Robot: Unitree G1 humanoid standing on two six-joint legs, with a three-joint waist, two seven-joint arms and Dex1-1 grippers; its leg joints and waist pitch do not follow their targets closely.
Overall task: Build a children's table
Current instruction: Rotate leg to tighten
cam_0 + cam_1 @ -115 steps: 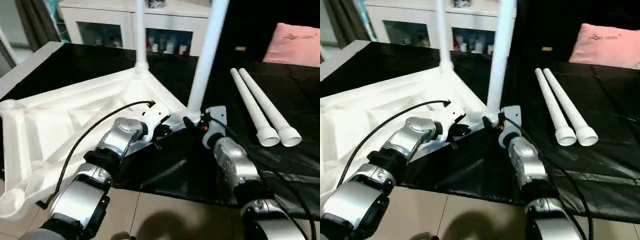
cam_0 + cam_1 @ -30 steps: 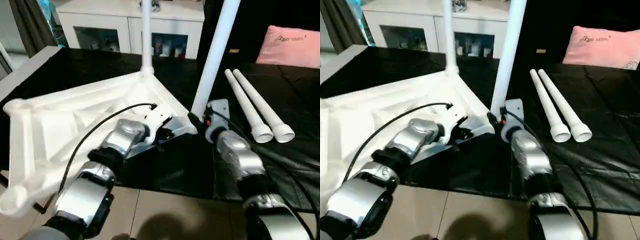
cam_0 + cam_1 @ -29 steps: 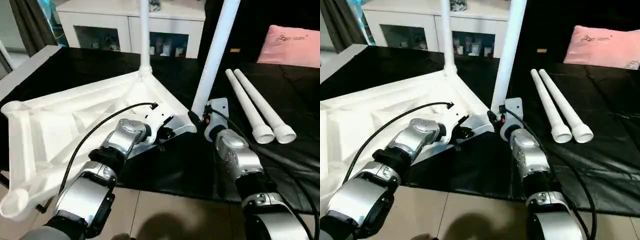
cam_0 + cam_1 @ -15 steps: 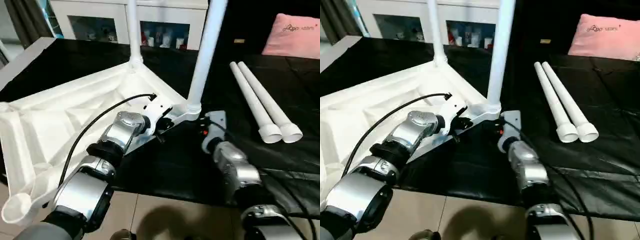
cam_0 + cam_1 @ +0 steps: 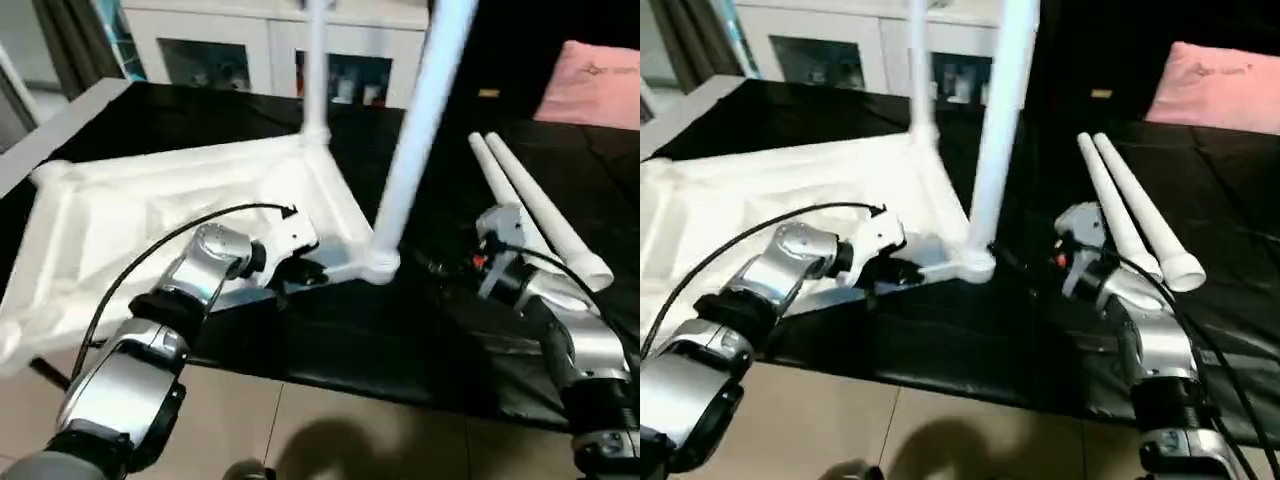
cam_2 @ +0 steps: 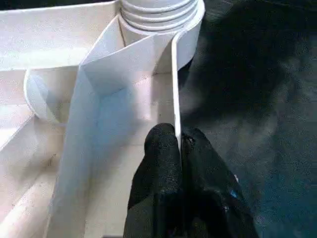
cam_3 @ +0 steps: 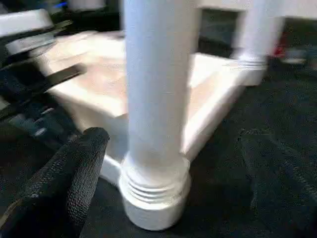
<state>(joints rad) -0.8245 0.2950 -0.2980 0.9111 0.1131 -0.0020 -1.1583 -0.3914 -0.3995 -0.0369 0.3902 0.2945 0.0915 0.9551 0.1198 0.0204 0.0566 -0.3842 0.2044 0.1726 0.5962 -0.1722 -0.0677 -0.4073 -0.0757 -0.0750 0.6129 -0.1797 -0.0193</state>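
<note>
On the left of the black sheet (image 5: 330, 330) the tabletop (image 5: 130, 215) lies underside up, its ribbed bays bare, the near-left corner hanging past the sheet's front edge over the floor (image 5: 330, 430). Two corner sockets hold legs: the far leg (image 5: 315, 70) stands upright at the back corner, and the near leg (image 5: 420, 130) rises from the near right corner, leaning a little. The left gripper (image 6: 179, 148) has its fingers pressed together on the thin rim wall just beside that near socket. Right of the near leg is open black sheet, then the right gripper (image 7: 79, 173) hangs off the leg, near it; its fingers are spread wide. Behind it two loose legs (image 5: 540, 215) lie side by side, touching.
</note>
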